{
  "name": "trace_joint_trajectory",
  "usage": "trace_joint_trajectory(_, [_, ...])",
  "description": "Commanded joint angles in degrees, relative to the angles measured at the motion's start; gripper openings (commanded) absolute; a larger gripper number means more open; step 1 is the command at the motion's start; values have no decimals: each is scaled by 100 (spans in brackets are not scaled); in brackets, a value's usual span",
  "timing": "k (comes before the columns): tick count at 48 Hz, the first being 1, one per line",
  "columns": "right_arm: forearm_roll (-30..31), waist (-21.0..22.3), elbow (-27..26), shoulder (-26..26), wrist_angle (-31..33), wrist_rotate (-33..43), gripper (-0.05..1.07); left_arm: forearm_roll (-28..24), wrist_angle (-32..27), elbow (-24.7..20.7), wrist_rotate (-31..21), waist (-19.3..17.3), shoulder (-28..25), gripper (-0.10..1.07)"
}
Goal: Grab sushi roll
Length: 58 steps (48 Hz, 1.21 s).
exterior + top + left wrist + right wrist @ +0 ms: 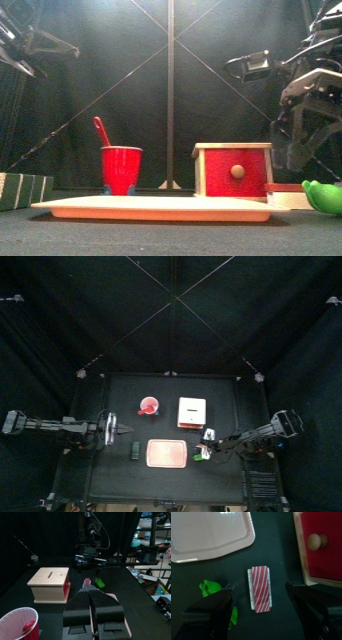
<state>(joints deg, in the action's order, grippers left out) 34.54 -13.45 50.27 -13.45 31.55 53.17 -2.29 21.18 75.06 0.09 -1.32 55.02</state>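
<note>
Top view sets the left claw (128, 432) off the left rear corner of the pink plate (167, 453), hanging above the desk (120, 391) with nothing in it. The left wrist view shows its jaws pressed together and empty. The sushi roll (134, 452), a small dark oblong, lies on the desk just beside the plate's left edge, apart from both claws and untouched. It is likely within an easy drop for the left arm, which would have to open first. Behind the plate stand the red cup (150, 407) and, to its right, the wooden box (193, 411). At the plate's right edge lie the green piece (198, 456) and, just behind it, the striped pink piece (260, 587). The right claw (211, 439) hangs over them. The right wrist view adds what the overhead cannot: those jaws are spread wide with the pink piece between them and touching neither, so this arm is lined up on the wrong item for the task. That view does not take in the roll at all, and neither does the left wrist view. The front view shows the green and pink pieces at the plate's right end, and the dark green block with pale stripes left of the plate is the roll seen side-on.
</note>
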Motion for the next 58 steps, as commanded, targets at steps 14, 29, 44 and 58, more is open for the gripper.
trace_joint_trajectory(14, [598, 255, 0, -1362, -396, 9, 102, 360, 44, -105, -53, 62, -35, 2])
trace_joint_trajectory(29, [1775, 1169, -193, -2013, -1951, 9, 102, 1767, -905, -905, -44, 229, -123, 76])
trace_joint_trajectory(44, [1854, 1802, 193, -2241, -2848, 9, 102, 1995, -2514, -2241, -44, 237, -765, 101])
trace_joint_trajectory(58, [1679, 1854, 615, -2628, -2988, 9, 102, 2856, -4131, -3015, -79, -255, -1529, 99])
